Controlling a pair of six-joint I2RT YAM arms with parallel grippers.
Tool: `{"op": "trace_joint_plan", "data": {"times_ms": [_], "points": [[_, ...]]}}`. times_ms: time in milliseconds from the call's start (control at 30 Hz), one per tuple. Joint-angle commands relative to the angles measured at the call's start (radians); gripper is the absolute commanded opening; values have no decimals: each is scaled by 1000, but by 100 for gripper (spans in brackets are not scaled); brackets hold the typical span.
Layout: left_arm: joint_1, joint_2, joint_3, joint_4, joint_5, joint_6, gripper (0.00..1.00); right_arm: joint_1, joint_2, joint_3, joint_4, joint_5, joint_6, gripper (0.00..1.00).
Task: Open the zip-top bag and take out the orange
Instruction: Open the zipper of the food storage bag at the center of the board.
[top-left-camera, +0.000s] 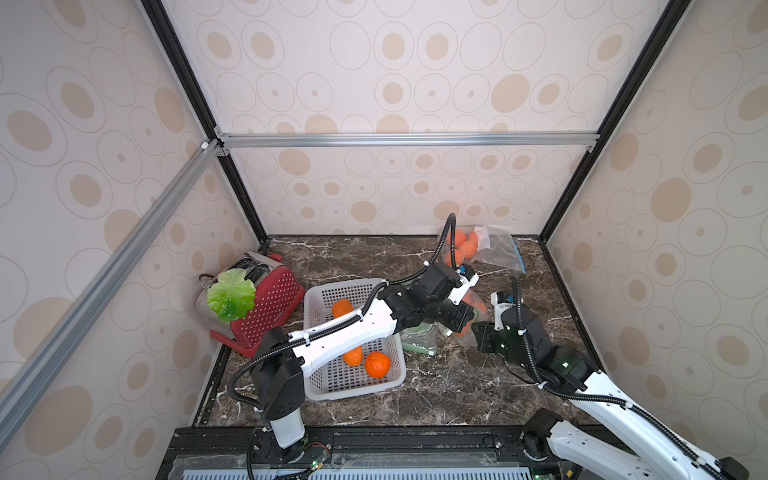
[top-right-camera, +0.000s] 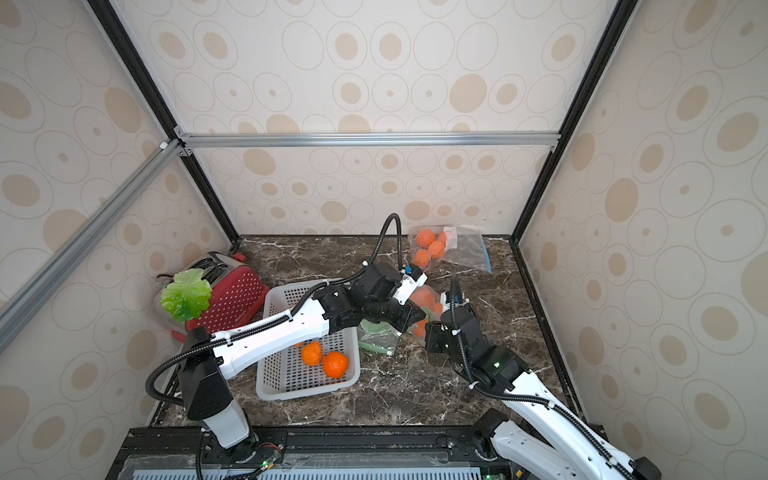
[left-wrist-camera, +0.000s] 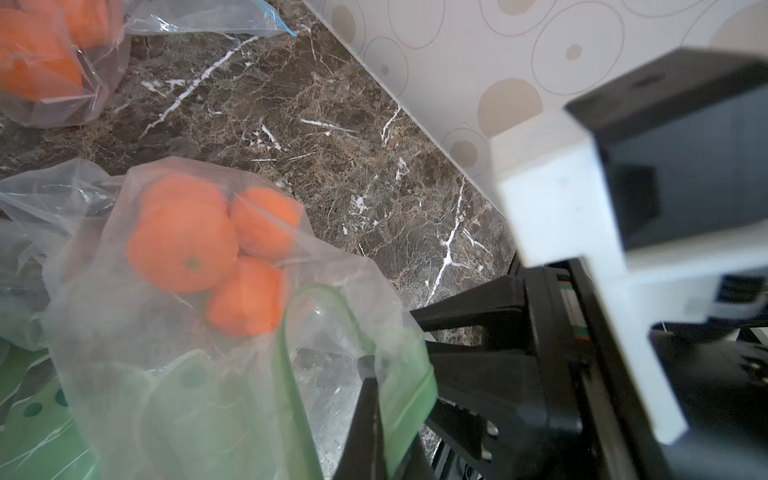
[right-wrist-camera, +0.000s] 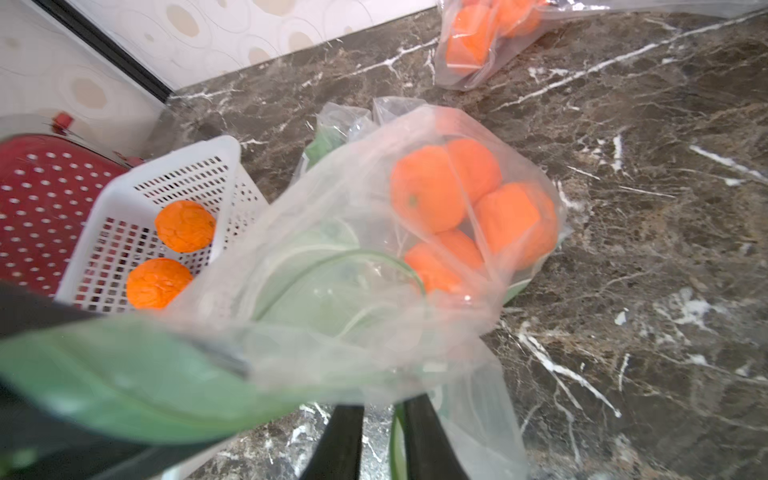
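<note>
Red toaster, green lettuce leaf by it, white mesh basket, brown marble tabletop

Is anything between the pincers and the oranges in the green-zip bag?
Yes, the bag itself: its clear plastic wraps the oranges, far from the green zip rim. The left pincer is shut on that rim; the right pincer is at it.

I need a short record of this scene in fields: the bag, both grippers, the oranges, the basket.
bag: clear, green zip, mouth open
left gripper: shut on the bag's green rim
right gripper: at the bag's mouth, grip unclear
oranges in bag: four visible
basket: white, beside the bag, three oranges inside
second bag: blue zip, lies at the back
</note>
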Motion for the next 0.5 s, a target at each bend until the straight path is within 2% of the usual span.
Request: {"op": "trace_joint_plan", "data": {"times_ms": [0, 100, 233, 300, 467], "points": [[-1, 31, 83, -74, -8, 13, 0, -2, -23, -2, 46, -85, 4, 21], [-1, 57, 117, -87, 0, -4, 0, -3, -32, 19, 8, -156, -22, 23], [-1, 56, 128, -89, 7, 0, 0, -2, -52, 19, 14, -158, -48, 24], [5, 54, 131, -82, -3, -2, 0, -2, -53, 21, 28, -163, -44, 19], [20, 36, 87, -43, -43, -15, 0, -2, -33, 54, 3, -296, -47, 18]]}}
